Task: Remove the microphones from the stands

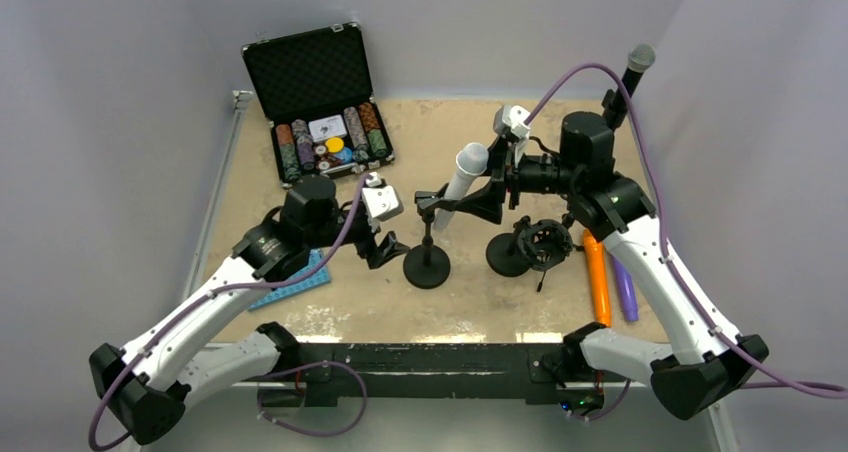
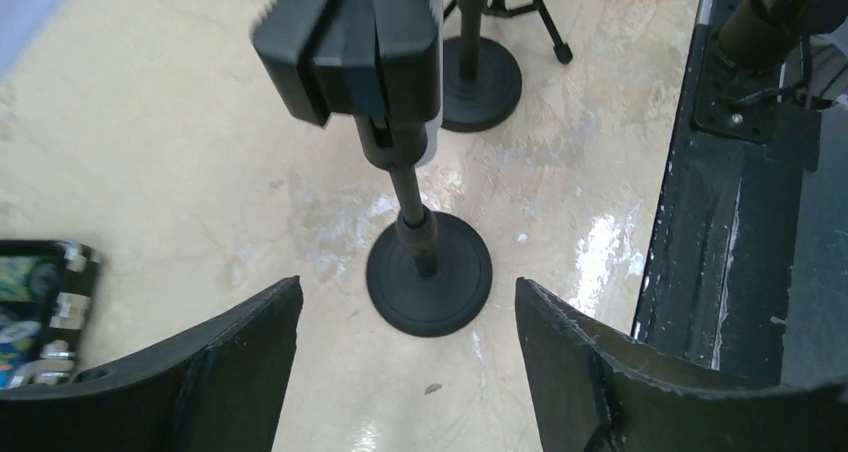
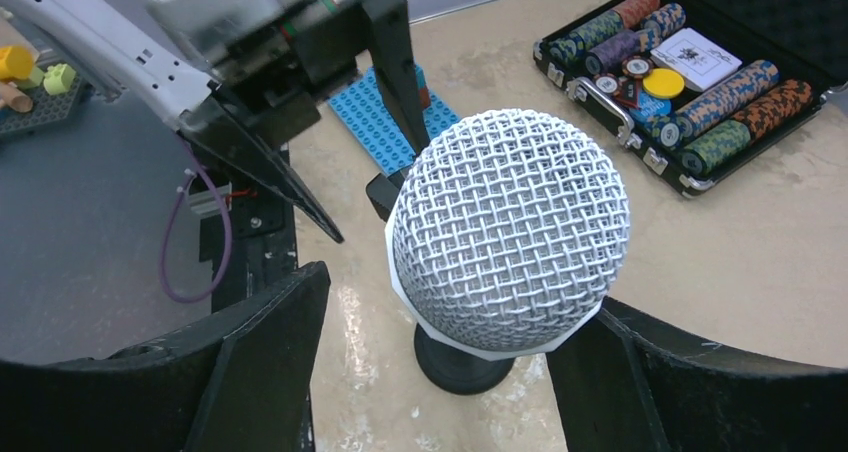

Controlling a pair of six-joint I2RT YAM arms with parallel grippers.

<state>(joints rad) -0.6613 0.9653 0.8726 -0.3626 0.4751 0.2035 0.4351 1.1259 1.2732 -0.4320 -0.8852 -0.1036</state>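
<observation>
- Over the bench (image 1: 460, 317), seen from above, the microphone (image 1: 462, 180) leans in its stand (image 1: 427, 267) — mesh head up and toward the far side, tail down in the clip. My right claw (image 1: 470, 200) reaches in from the right at the barrel. My left claw (image 1: 388, 247) hangs well above the bench, just beside the stand on its left. The right is the nearer of the two to the microphone.
- At my left wrist, the fingers are spread wide and hold nothing. The round base lies straight ahead between them, apart from both.
- At my right wrist, the head points almost straight at the camera, so the long axis runs along my line of sight. My fingers stand apart on either side of it — whether the pads touch the barrel I cannot tell, since the head hides that. I judge the pull must go along that tilted axis, up and out of the clip, with the left steadying the base.
</observation>
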